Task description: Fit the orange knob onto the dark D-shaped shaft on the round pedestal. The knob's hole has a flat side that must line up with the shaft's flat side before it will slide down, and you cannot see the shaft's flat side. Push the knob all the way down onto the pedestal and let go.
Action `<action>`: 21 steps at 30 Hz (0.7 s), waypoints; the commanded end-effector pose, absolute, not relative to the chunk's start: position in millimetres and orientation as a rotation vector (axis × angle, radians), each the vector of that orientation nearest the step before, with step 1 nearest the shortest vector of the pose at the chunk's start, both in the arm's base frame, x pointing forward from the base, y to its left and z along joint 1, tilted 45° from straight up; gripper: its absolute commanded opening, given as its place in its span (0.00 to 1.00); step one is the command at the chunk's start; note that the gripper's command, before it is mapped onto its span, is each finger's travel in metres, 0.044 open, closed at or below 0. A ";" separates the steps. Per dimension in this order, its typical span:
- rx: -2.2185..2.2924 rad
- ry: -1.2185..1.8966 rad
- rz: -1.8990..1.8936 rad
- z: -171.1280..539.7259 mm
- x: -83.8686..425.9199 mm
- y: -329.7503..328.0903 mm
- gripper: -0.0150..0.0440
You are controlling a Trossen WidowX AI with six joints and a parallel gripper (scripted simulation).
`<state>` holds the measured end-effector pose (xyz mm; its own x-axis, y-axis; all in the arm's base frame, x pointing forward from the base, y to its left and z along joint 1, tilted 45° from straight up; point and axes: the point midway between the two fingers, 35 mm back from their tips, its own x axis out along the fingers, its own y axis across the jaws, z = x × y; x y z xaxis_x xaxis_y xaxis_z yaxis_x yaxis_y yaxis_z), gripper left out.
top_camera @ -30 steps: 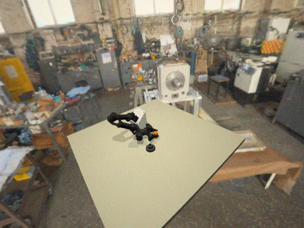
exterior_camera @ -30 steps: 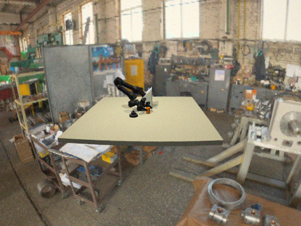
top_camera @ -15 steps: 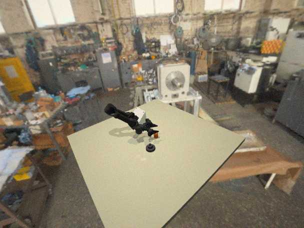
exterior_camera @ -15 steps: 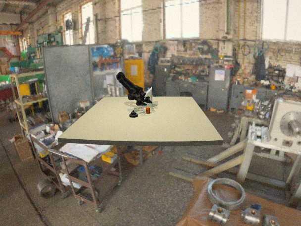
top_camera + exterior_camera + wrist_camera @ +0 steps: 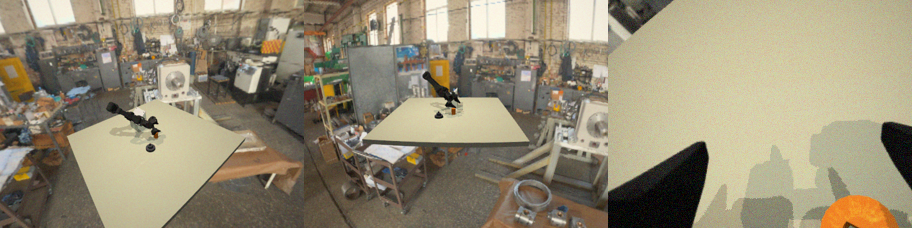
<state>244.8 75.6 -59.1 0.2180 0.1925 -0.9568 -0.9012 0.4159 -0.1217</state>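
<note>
The orange knob (image 5: 156, 135) (image 5: 453, 111) (image 5: 860, 206) stands upright on the table. In the wrist view its top shows at the bottom right edge, cut off, with part of its dark hole; the flat side cannot be made out. My gripper (image 5: 159, 127) (image 5: 457, 105) (image 5: 794, 140) is wide open and empty, raised above the knob, its fingers apart from it. The round dark pedestal (image 5: 150, 149) (image 5: 439, 116) stands beside the knob, left of it in the top and exterior views. Its short shaft (image 5: 150, 145) (image 5: 438, 112) points up, bare. The pedestal is not in the wrist view.
The pale table (image 5: 140, 185) (image 5: 444, 132) carries the arm, knob and pedestal. A light box-like block (image 5: 139, 112) stands behind the arm. Shadows of the arm fall around the knob. The table's edge shows at the top left of the wrist view.
</note>
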 end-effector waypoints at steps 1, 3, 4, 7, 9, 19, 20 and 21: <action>-1.009 1.507 0.647 -58.4 238.1 77.4 1.00; -1.128 1.592 0.530 -48.5 238.6 79.7 1.00; -1.192 1.621 0.467 -41.8 239.5 81.6 1.00; -1.388 1.645 0.279 -17.8 244.8 90.9 1.00; -1.435 1.639 0.234 -11.3 246.5 94.1 1.00; -1.435 1.639 0.234 -11.3 246.5 94.1 1.00; -1.435 1.639 0.234 -11.3 246.5 94.1 1.00; -1.435 1.639 0.234 -11.3 246.5 94.1 1.00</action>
<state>245.0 94.9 -16.6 0.0851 -0.6478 -0.7571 -0.8661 0.3276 -0.3776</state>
